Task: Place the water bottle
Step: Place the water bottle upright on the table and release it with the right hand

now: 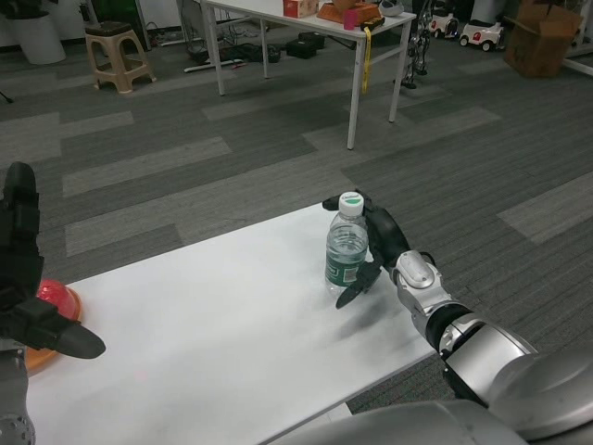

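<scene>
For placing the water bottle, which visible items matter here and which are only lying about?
Part of the job:
water bottle, upright near the far edge of the white table
right hand, right beside it

Lying about:
red object at the left edge
left hand, waiting
stool
far table

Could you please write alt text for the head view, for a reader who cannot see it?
A clear water bottle stands upright near the far edge of a white table, with the right robot hand open around it, fingers spread. The left robot hand waits at the left edge, beside a red and orange object.
</scene>
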`<state>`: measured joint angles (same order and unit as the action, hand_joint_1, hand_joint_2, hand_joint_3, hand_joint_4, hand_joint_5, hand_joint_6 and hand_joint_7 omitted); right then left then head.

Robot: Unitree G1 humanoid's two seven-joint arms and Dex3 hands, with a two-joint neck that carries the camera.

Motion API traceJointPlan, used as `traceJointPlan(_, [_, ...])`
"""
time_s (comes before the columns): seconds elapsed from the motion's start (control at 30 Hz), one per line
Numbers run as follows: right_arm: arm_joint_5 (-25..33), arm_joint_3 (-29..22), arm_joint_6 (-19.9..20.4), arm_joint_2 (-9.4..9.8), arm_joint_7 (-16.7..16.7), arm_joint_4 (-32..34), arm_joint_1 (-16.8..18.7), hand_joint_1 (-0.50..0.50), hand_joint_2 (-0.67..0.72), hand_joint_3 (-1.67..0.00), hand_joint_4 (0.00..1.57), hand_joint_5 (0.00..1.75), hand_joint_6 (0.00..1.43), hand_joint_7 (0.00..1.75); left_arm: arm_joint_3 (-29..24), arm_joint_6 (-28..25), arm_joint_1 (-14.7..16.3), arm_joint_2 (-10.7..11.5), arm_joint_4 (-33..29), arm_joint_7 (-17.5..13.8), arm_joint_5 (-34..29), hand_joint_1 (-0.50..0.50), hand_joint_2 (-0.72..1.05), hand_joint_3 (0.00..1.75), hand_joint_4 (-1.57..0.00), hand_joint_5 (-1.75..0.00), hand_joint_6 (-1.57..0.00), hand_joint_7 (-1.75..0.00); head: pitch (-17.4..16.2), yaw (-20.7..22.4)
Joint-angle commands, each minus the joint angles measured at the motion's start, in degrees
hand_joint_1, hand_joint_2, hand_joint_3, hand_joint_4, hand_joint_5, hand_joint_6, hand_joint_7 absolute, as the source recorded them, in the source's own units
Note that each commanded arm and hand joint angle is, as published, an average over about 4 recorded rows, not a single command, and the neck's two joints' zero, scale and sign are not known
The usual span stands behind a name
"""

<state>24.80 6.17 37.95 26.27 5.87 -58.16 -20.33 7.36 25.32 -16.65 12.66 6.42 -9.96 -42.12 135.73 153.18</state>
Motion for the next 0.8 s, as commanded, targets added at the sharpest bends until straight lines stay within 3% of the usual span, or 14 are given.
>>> traceJointPlan(0.03, [0.2, -0.9, -0.9, -0.24, 1.5, 0.1, 0.4, -0.46, 0.60, -0.16, 0.06, 0.82, 0.00, 0.79, -0.3, 0.4, 0.6, 0.0, -0.3, -0.2, -0.2, -0.43, -0.55, 0.09, 0.00, -0.10, 0.00, 0.00, 0.1, 0.0])
traceJointPlan(0.13, [0.2, -1.3, -1.1, -0.17, 2.6, 0.3, 0.3, -0.46, 0.65, -0.16, 0.00, 0.39, 0.00, 0.73, -0.3, 0.4, 0.6, 0.0, -0.3, -0.2, -0.2, -0.43, -0.55, 0.09, 0.00, -0.10, 0.00, 0.00, 0.1, 0.0])
traceJointPlan(0.33, [0.3, -2.0, -1.2, -0.15, 3.2, 0.8, 0.3, -0.46, 0.66, -0.16, 0.00, 0.00, 0.00, 0.45, -0.3, 0.4, 0.6, 0.0, -0.3, -0.2, -0.2, -0.43, -0.55, 0.09, 0.00, -0.10, 0.00, 0.00, 0.5, 0.0])
traceJointPlan(0.5, [0.3, -3.5, -1.2, -0.26, 3.3, 2.1, 0.3, -0.46, 0.66, -0.16, 0.00, 0.00, 0.00, 0.21, -0.4, 0.4, 0.6, 0.0, -0.3, -0.2, -0.2, -0.43, -0.55, 0.09, 0.00, -0.10, 0.00, 0.00, 0.8, 0.0])
traceJointPlan(0.8, [0.3, -9.6, -1.2, -0.48, 4.4, 6.5, 1.6, -0.46, 0.66, -0.16, 0.00, 0.00, 0.00, 0.14, -0.5, 0.4, 0.5, 0.0, -0.2, -0.2, -0.2, -0.43, -0.55, 0.09, 0.00, -0.10, 0.00, 0.00, 1.3, 0.1])
